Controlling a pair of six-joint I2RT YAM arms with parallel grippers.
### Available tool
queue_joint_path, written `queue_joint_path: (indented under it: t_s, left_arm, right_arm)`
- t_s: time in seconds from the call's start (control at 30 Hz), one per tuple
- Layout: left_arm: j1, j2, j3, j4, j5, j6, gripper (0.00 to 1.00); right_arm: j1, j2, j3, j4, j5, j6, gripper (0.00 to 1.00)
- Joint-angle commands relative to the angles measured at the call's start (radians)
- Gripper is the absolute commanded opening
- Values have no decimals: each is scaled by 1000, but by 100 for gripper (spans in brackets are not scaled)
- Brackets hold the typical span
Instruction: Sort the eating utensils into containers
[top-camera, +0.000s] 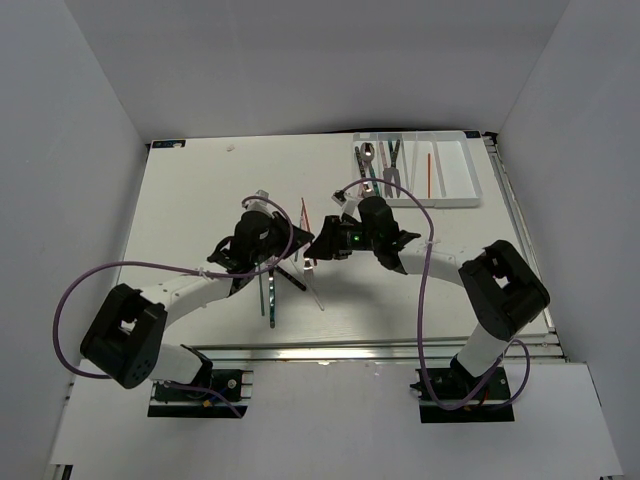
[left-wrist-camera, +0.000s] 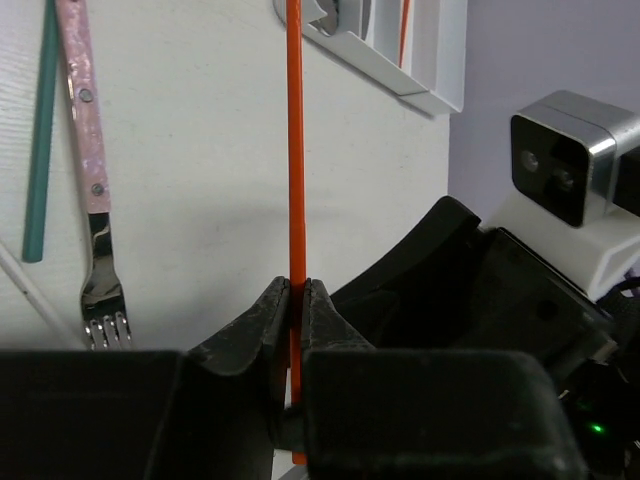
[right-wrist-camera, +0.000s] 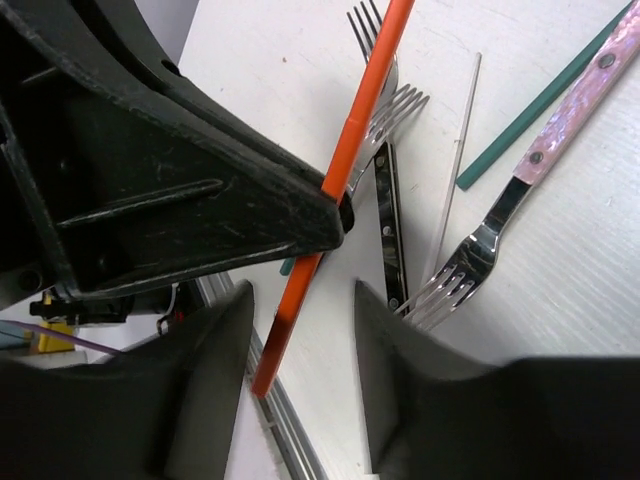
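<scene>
My left gripper (left-wrist-camera: 295, 285) is shut on an orange-red chopstick (left-wrist-camera: 294, 150) and holds it above the table near the middle (top-camera: 305, 214). My right gripper (right-wrist-camera: 300, 300) is open, with its jaws on either side of that chopstick's lower end (right-wrist-camera: 290, 320) and not touching it. On the table below lie a pink-handled fork (right-wrist-camera: 500, 210), two more forks (right-wrist-camera: 385, 120), a teal stick (right-wrist-camera: 540, 105) and a pale chopstick (right-wrist-camera: 460, 150). The white tray (top-camera: 470, 170) at the back right holds a few utensils (top-camera: 392, 160) and an orange chopstick (top-camera: 430, 170).
The two wrists are close together at mid-table (top-camera: 300, 240). The left gripper's black body (right-wrist-camera: 150, 170) fills the upper left of the right wrist view. Loose utensils (top-camera: 270, 290) lie under the left wrist. White walls enclose the table.
</scene>
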Motion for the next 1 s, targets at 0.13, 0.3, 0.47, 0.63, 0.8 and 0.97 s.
queue_joint_path:
  t_s: [0.13, 0.3, 0.47, 0.63, 0.8, 0.97]
  left_arm:
    - [-4, -38, -14, 77, 42, -2, 0]
    - [-4, -44, 115, -147, -66, 132, 64]
    - [-4, -107, 314, -557, -396, 268, 98]
    - [-4, -141, 369, -769, -630, 344, 98]
    - [-4, -176, 314, -785, -598, 401, 98]
    - [-4, -171, 279, -785, -591, 466, 98]
  right_arm:
    - [2, 4, 31, 39, 40, 27, 10]
    - [-43, 1, 47, -28, 98, 1, 0]
    - [-185, -11, 99, -263, 265, -124, 0]
    - [-363, 128, 309, -542, 522, -284, 0]
    - [-505, 316, 581, -663, 656, -357, 0]
    - [-548, 498, 882, -757, 698, -439, 0]
